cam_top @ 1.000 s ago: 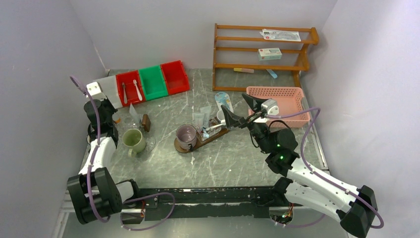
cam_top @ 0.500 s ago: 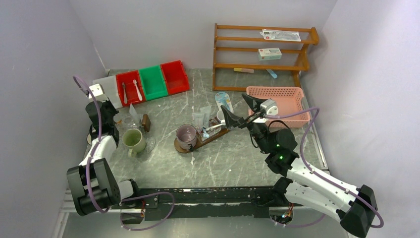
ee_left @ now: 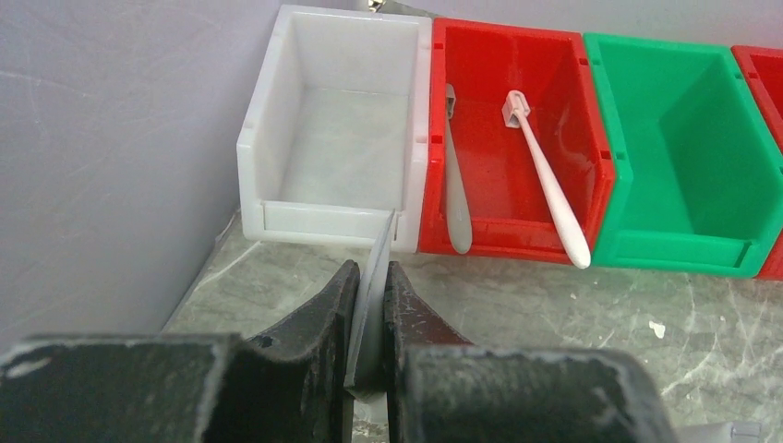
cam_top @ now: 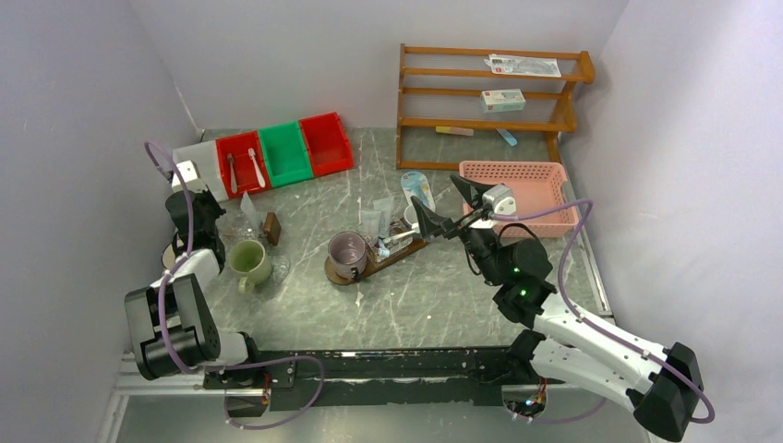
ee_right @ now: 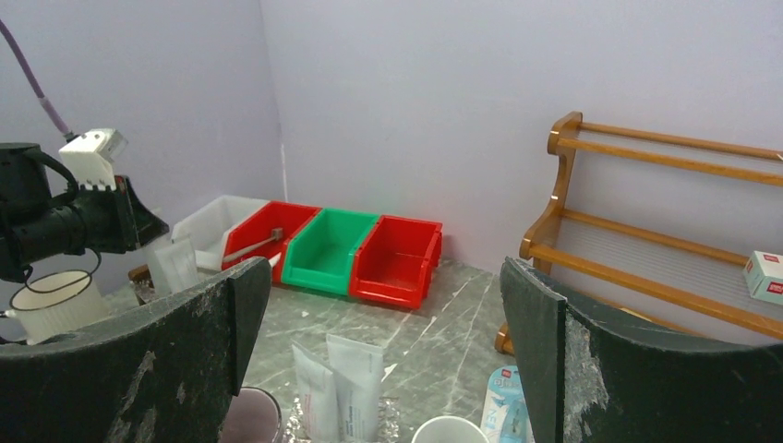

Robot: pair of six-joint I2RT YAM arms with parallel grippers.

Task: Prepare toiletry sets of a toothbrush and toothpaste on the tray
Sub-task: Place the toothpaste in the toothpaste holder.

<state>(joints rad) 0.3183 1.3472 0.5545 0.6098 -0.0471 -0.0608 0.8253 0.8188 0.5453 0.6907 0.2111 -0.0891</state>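
Where the left wrist camera looks along its own fingers, the left gripper (ee_left: 369, 277) is all but closed. It pinches a thin white tube (ee_left: 383, 240), seen edge-on, whose flat end pokes out just past the fingertips. Straight ahead of these fingers is a white bin (ee_left: 332, 129). Next on the gripper's right is a red bin (ee_left: 517, 212) with a white toothbrush and a greyish utensil lying lengthwise, about equally long. A green bin (ee_left: 683, 148) comes after that.

The right gripper (ee_right: 383, 277) has its jaws spread fully wide with nothing between them, and it is raised off the table. Below the gap lie two loose tubes (ee_right: 337, 388), side by side on crinkled wrap. The rim of a white cup (ee_right: 448, 429) shows toward the right finger.

In the overhead view the tray (cam_top: 395, 255) lies below the right gripper. One end is about under its left fingertip, and the board runs away toward the left arm. It is well apart from the left gripper. A purple mug (cam_top: 348, 251) stands on the tray's end farthest from the right gripper. Small white items sit at the nearer end, too small to name.

A green mug (cam_top: 247, 260) stands off the tray, close beside the left gripper. A pink basket (cam_top: 522, 189) sits just behind the right gripper, and a wooden rack (cam_top: 489, 101) stands beyond that.
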